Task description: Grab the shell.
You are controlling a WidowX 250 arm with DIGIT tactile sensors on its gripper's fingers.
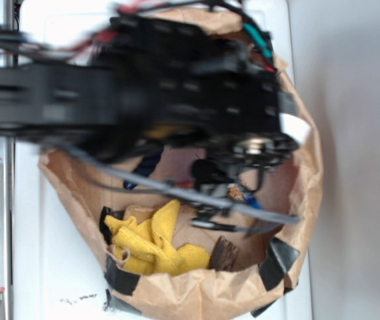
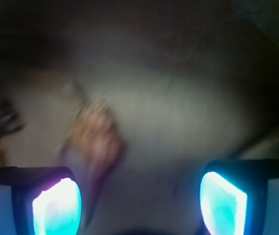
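Shell (image 2: 96,139) between spread jaws, wrist view only.

A yellow cloth (image 1: 151,245) and seemingly a dark wood block (image 1: 224,255) lie in a paper bag (image 1: 197,293).

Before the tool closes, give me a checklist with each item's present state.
1. Tool open: ok, its two lit fingers stand wide apart in the wrist view.
2. Shell in view: ok, though blurred.
3. Shell centred between the fingers: not ok, it sits toward the left finger.
4. Height above the shell: cannot tell.
5. Yellow cloth and wood block away from the tool: ok, both lie nearer the bag's front rim.
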